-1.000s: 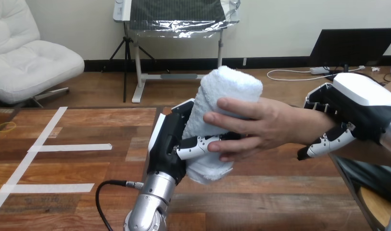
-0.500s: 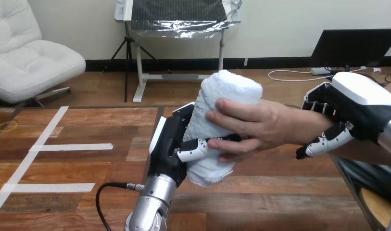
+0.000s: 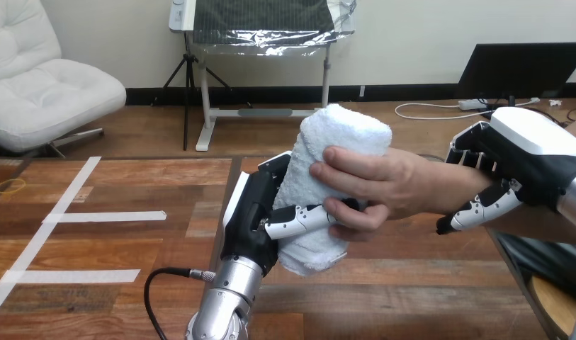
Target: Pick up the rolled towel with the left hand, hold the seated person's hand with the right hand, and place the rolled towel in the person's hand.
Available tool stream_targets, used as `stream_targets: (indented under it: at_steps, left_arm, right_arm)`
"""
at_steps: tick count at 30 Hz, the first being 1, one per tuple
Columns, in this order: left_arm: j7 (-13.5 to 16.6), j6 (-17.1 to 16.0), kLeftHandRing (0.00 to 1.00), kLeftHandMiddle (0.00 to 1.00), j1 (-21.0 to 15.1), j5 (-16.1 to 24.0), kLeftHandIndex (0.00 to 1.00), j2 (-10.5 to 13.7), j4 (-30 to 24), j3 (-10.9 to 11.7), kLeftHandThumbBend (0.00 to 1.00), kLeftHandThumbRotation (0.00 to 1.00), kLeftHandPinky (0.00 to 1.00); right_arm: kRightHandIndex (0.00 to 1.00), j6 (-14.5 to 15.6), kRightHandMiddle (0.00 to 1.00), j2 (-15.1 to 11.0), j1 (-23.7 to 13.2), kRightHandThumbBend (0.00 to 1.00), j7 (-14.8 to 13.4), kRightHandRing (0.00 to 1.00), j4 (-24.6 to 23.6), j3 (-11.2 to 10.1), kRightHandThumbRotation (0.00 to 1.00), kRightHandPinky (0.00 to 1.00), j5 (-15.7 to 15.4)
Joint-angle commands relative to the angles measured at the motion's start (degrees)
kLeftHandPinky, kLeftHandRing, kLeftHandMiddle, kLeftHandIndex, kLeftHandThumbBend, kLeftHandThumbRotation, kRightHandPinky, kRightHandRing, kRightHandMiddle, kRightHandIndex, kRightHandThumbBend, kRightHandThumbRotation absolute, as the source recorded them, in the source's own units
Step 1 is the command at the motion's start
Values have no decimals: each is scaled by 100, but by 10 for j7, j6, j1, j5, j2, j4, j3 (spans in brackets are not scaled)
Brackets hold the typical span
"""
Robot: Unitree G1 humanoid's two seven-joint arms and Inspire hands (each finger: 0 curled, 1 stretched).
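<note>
The left hand [image 3: 252, 221] rises from the bottom of the head view on its silver forearm and grips the towel [image 3: 332, 139]. Its palm lies against the roll's left side and its thumb [image 3: 299, 219] crosses the front of the roll low down. The towel is white and tightly rolled, held above the counter [image 3: 129, 185] and touching no part of it. It stands nearly upright with its top leaning a little to the right, and its lower end hangs just below the thumb. The person's hand [image 3: 387, 185] comes in from the right and is wrapped round the middle of the towel. Its fingers lie across the front of the roll just above the robot's thumb, and the lowest of them are tucked against that thumb, so both hands are on the towel. The right hand [image 3: 520, 152] is at the right edge, closed on the person's wrist. Its fingers [image 3: 470, 150] curl over the top of the wrist and its thumb [image 3: 477, 208] reaches under from below. Strips of white tape [image 3: 104, 217] lie on the counter's left part, well apart from the hands, and a small yellow ring [image 3: 10, 186] lies near its far left edge.
</note>
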Motion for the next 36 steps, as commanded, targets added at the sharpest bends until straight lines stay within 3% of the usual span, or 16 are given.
stream_targets:
  at_steps: [1, 23, 36]
  left_arm:
    - [-10, 1, 35, 39, -4, 7, 43, -98, -4, -20, 68, 0, 30]
    - [-1, 14, 35, 40, 0, 6, 43, -89, -28, -26, 69, 0, 30]
    - [-17, 33, 34, 39, 5, -28, 43, -90, -43, -21, 63, 0, 28]
  right_arm:
    - [45, 13, 43, 14, -40, 93, 4, 36, -13, 8, 19, 29, 0]
    - [45, 15, 43, 11, -30, 91, 2, 36, -11, 3, 17, 30, 1]
    - [46, 9, 44, 7, -25, 90, 1, 38, -8, -3, 17, 33, 6]
